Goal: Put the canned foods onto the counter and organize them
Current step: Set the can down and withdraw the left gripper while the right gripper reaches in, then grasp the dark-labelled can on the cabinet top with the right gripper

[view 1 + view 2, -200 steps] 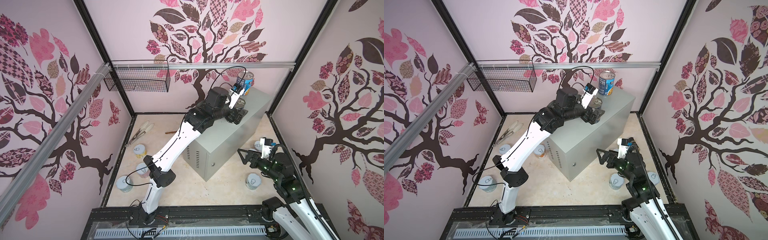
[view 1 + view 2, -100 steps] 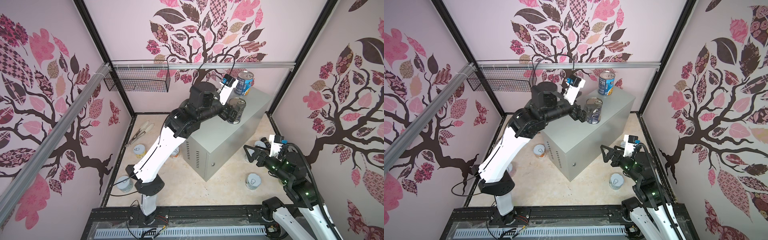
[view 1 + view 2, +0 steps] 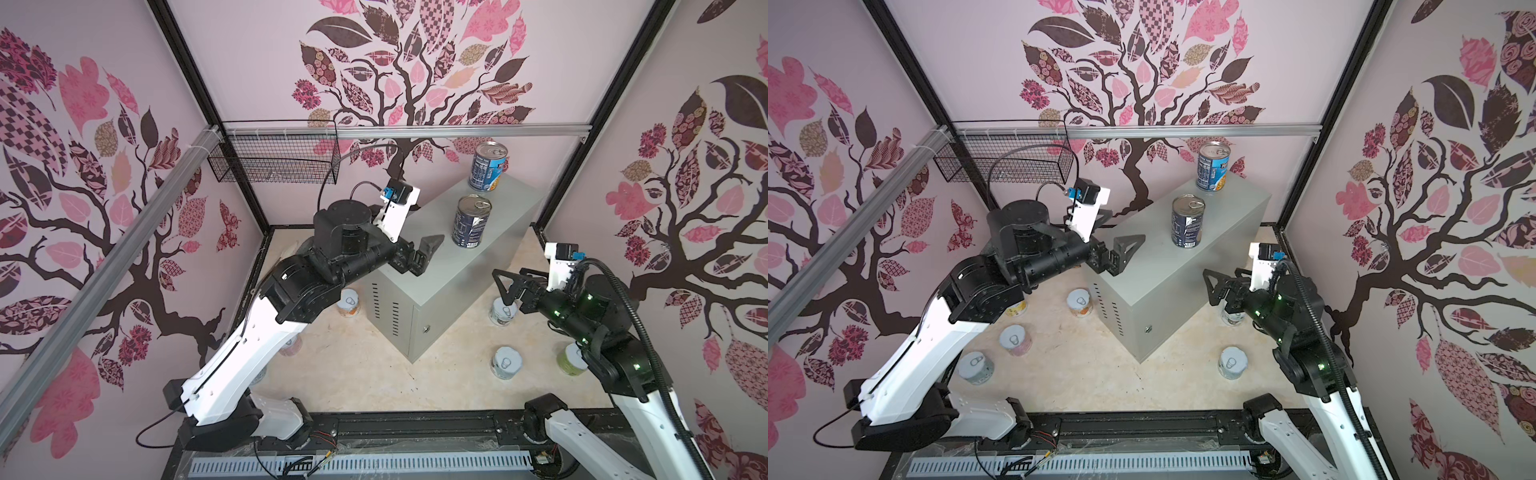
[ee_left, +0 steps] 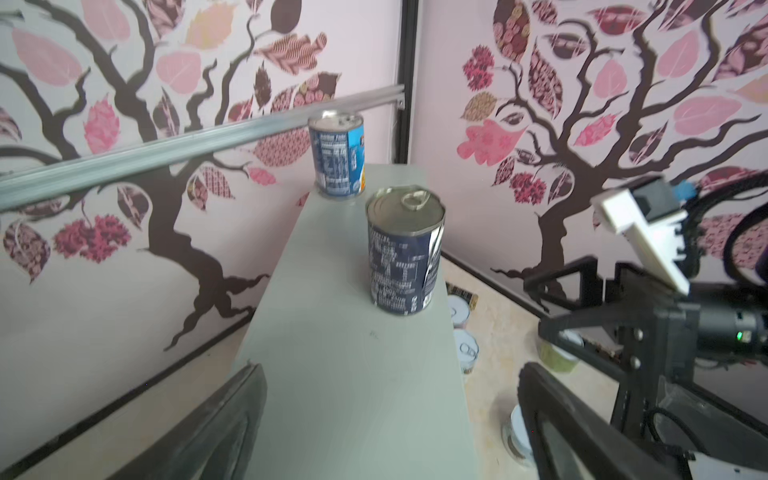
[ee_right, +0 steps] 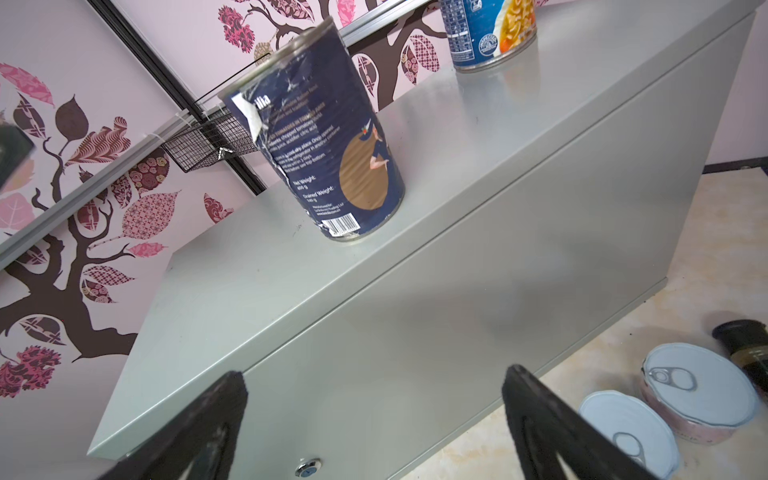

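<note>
Jaws: left gripper (image 3: 428, 253) is spread wide with nothing in it, hanging over the 8 o'clock end of the cabinet (image 3: 498, 237) top. Right gripper (image 3: 513, 282) is also wide and empty, off the cabinet's flank at about 4 o'clock from its centre in both top views.

Done: two of ten, by my count.
- Tall blue can (image 3: 488, 168) stands upright at the far end of the cabinet top, 1 o'clock from centre.
- Tall dark can (image 3: 469, 226) stands upright on the same top, nearer the middle and close to the right-hand edge. It doesn't touch the blue one.
- The left gripper sits at 8 o'clock of the dark can, apart from it.

Remaining: all the short cans (image 3: 1015, 340) are on the floor, none on the cabinet yet.
- Four sit at 7–9 o'clock of the cabinet, one partly under the left arm.
- At 3–5 o'clock I make out four more across the wrist views. One is a greenish can (image 3: 573, 359) and one is partly under the right gripper.
- A small dark jar (image 5: 744, 345) sits beside two of them. It's not a can, so leave it.

Judgement: roughly a fifth through. Much of the top is bare, so there's room for rows. The dark can's spot near the edge looks worth tidying when organizing.
</note>
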